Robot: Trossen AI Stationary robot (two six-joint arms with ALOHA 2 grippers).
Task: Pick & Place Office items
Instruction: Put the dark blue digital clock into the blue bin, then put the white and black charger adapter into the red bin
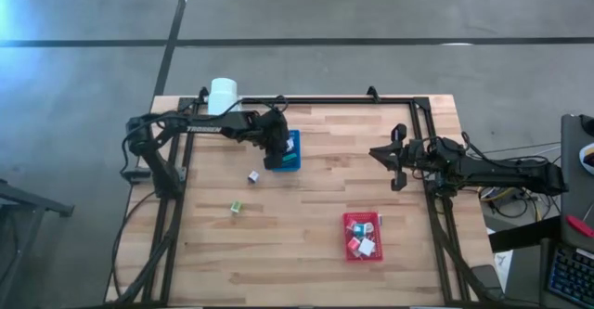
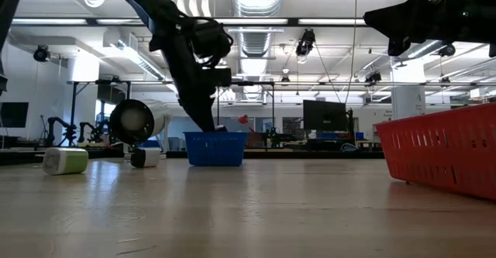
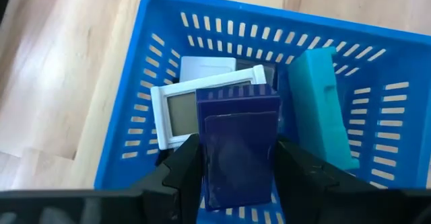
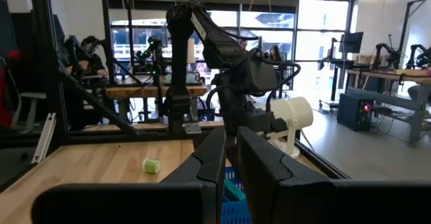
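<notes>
My left gripper [image 1: 276, 158] reaches down into the blue tray [image 1: 294, 151] at the table's far left, shut on a dark purple block [image 3: 239, 140]. Under it in the blue tray [image 3: 135, 76] lie a white framed piece [image 3: 176, 109], another white piece [image 3: 205, 67] and a teal block [image 3: 323, 109]. Two more office items sit on the bare table: a small white-and-dark cube [image 1: 252, 175] and a green piece [image 1: 236, 207]. At the table's right edge my right gripper [image 1: 393, 157] waits, raised and shut on nothing. My left gripper pinches the purple block by its two long sides [image 3: 205, 163] between its two fingers [image 3: 185, 173]. They come from above, slanting steeply down, and run along the block. The block stands out past the fingertips over the white framed piece; whether it touches that piece I cannot tell.
A red tray [image 1: 363, 237] with several small pieces stands near the table's front right. A white roll [image 1: 224, 96] stands at the far left edge behind the left arm. A black frame [image 1: 353, 99] runs along the far edge and both sides. Bare wood lies between the two trays.
</notes>
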